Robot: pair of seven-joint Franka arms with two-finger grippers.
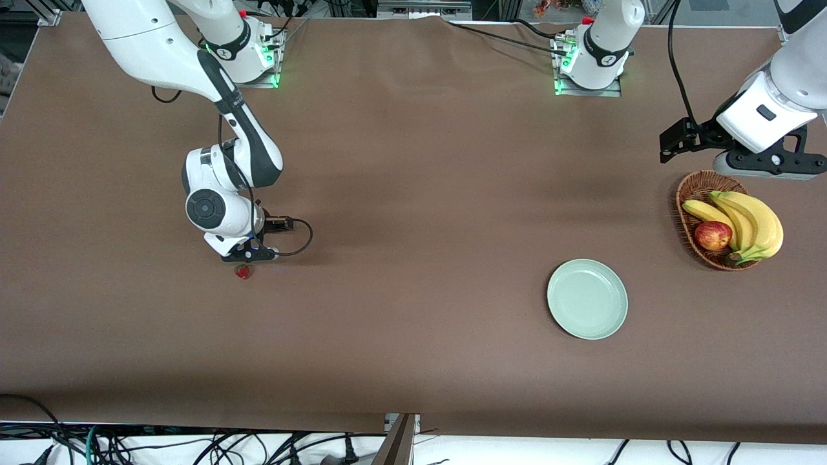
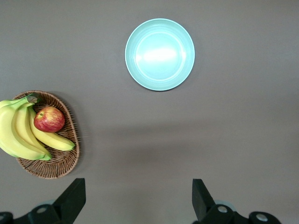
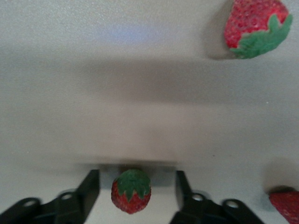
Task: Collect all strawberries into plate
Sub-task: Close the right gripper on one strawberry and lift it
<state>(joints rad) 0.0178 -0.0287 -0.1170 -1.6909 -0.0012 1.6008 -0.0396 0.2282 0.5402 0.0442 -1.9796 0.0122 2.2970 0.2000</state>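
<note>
The plate (image 1: 587,298) held no strawberries. The right pincer (image 3: 135,193) straddled one strawberry (image 3: 131,191) on the tabletop, fingers apart, not yet gripping; two others lay beside it. The left pincer (image 2: 138,200) waited, spread wide and empty, high over bare table beside the basket (image 1: 686,194).

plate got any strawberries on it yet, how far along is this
None done: the plate is bare. In hand: the right claw is down at the table, fingers straddling one strawberry with gaps either side. Two more strawberries lie beside it. The left claw waits open high over bare table beside the basket.
</note>
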